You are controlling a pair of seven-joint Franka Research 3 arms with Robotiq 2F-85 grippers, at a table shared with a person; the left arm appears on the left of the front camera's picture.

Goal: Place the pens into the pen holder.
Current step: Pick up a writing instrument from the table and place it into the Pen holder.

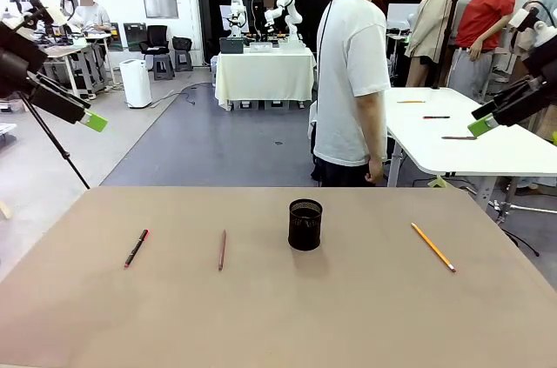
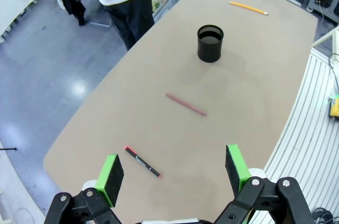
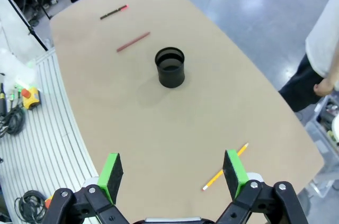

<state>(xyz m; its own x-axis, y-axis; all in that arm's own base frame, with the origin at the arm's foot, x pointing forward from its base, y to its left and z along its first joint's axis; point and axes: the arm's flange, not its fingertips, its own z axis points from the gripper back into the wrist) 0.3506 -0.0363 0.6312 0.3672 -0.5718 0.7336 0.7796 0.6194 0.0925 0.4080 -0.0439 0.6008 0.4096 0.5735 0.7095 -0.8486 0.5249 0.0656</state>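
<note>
Front view first. We judge the task as not yet begun: everything to be placed lies flat on the surface (image 1: 278, 324), and nothing sticks up out of the pen holder (image 1: 305, 224), which stands upright near the middle. Farthest to the left of the pen holder, well apart from it, lies the dark pen with the pink-red end (image 1: 137, 248). The reddish-brown pen (image 1: 223, 250) lies between that one and the pen holder, nearer the holder but not touching it. To the right of the pen holder, again well apart, the yellow pencil (image 1: 432, 246) lies on a slant. Looking down into the pen holder from the wrist views, we see only its dark inside, so we take it as empty — three placements are left.

Our left end effector (image 2: 174, 167) hangs high above the surface to the left of the pen holder. Its green pads (image 2: 111, 172) are wide apart with nothing between them and nothing touched; the dark pen shows on the surface far beneath. Our right end effector (image 3: 173, 168) is raised to the right of the pen holder, fingers spread wide and empty — the yellow pencil lies below it. A person (image 1: 352, 81) stands beyond the far edge, behind the pen holder, hands off the surface.
</note>
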